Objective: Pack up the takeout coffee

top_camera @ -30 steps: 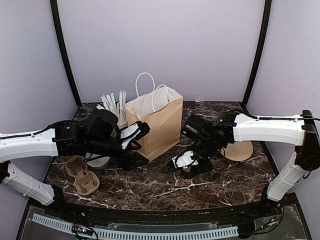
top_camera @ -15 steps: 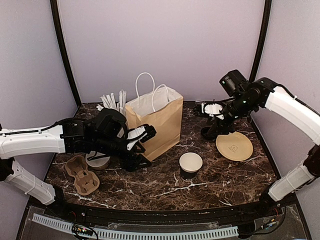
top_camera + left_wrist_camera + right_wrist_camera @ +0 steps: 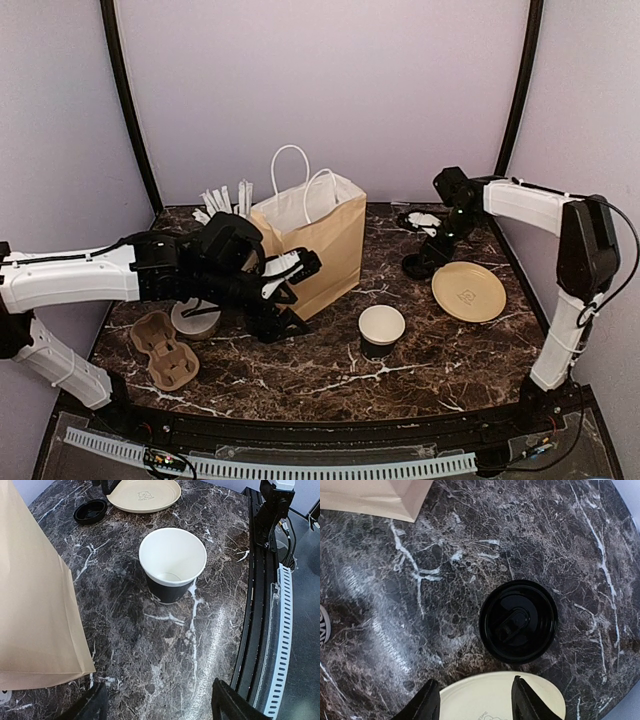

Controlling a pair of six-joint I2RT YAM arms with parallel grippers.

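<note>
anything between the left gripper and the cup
Nothing visible. Only bare table lies between the open left gripper and the lidless cup. The bag stands off to the side.

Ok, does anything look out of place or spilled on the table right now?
Nothing spilled or tipped. One oddity: the black cup stands upright but uncovered, while its black lid lies flat well apart from it, beside the tan plate. The paper bag stands upright.

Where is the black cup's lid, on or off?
Off: the black cup stands open, white inside showing; its lid lies beside the plate.
</note>
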